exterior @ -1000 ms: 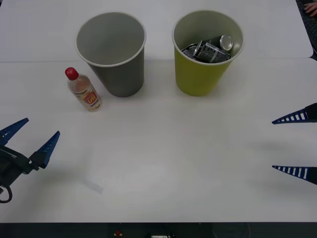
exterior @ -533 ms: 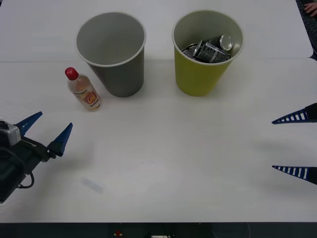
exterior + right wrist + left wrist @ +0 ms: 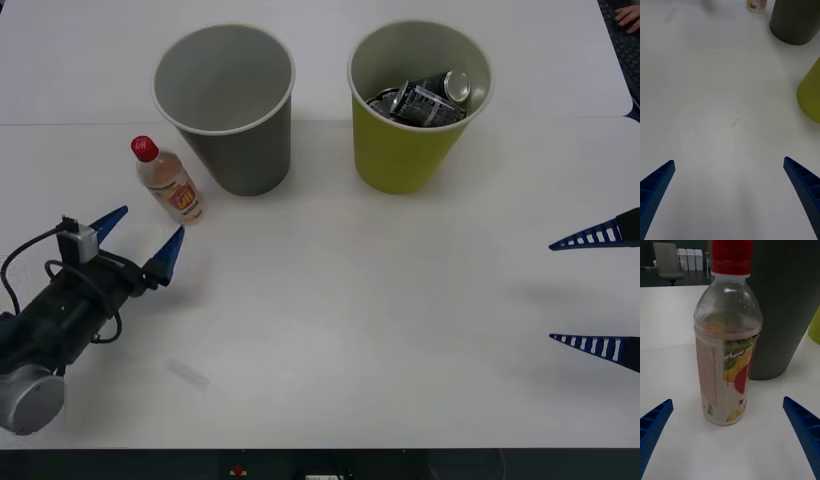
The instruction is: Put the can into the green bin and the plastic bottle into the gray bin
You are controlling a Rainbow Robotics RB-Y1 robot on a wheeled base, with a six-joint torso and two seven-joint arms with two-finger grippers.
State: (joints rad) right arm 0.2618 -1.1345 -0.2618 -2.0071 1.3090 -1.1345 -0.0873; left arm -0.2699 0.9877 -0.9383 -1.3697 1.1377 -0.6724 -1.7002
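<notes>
Left gripper [image 3: 140, 238] is spread wide, just short of the upright plastic bottle [image 3: 168, 181]. Beside that, the gray bin [image 3: 226, 105] holds nothing; the green bin [image 3: 415, 110] has several cans inside. Right gripper [image 3: 598, 292] sits splayed, far right.

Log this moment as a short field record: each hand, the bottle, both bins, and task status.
left hand: open, low over the table, fingers aimed at the plastic bottle
right hand: open, at the table's right edge, away from the items
plastic bottle: upright on the table, beside the gray bin
gray bin: upright, nothing visible inside
green bin: upright, holds several cans
status: cans binned; bottle not yet grasped
</notes>
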